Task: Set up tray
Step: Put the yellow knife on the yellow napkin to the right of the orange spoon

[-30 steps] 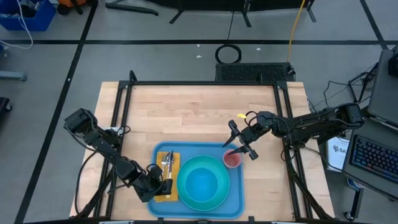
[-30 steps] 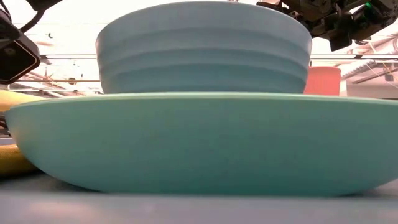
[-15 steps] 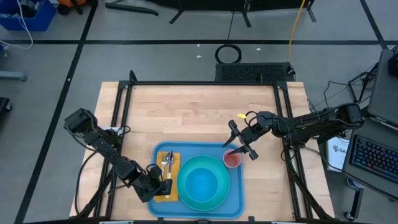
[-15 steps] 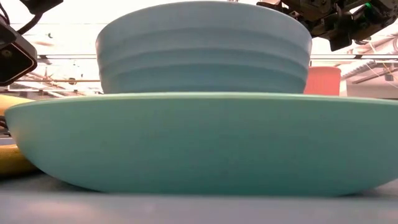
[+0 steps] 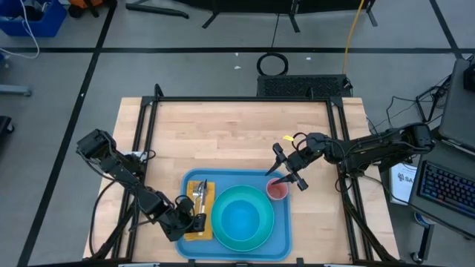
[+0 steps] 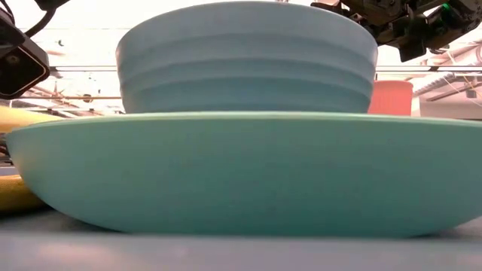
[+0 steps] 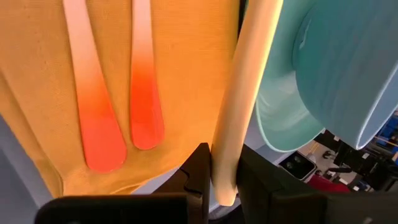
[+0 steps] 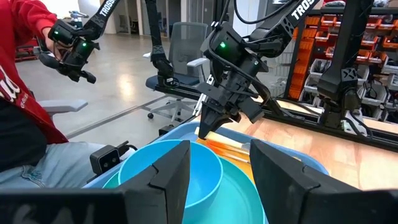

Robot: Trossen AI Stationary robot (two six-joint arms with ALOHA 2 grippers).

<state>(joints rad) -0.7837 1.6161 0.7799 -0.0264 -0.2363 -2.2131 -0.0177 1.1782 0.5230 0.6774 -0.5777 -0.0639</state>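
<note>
Light-blue plastic tray (image 5: 280, 236): rounded corners, raised rim, at the table's near edge, midway across; long axis runs left to right.
Load: yellow napkin (image 5: 194, 227) with cutlery at the left end, bowl (image 5: 240, 218) on a plate (image 6: 241, 173) in the middle, red cup (image 5: 277, 190) at the far right corner.
Left gripper (image 7: 224, 183): on the tray's left end, jaws clenched on a pale utensil handle (image 7: 239, 99).
Right gripper (image 5: 286, 169): above the red cup, fingers spread, grasping nothing.
Clearance: wooden table (image 5: 223, 133) bare beyond the tray's far rim; narrow strips either side.
</note>
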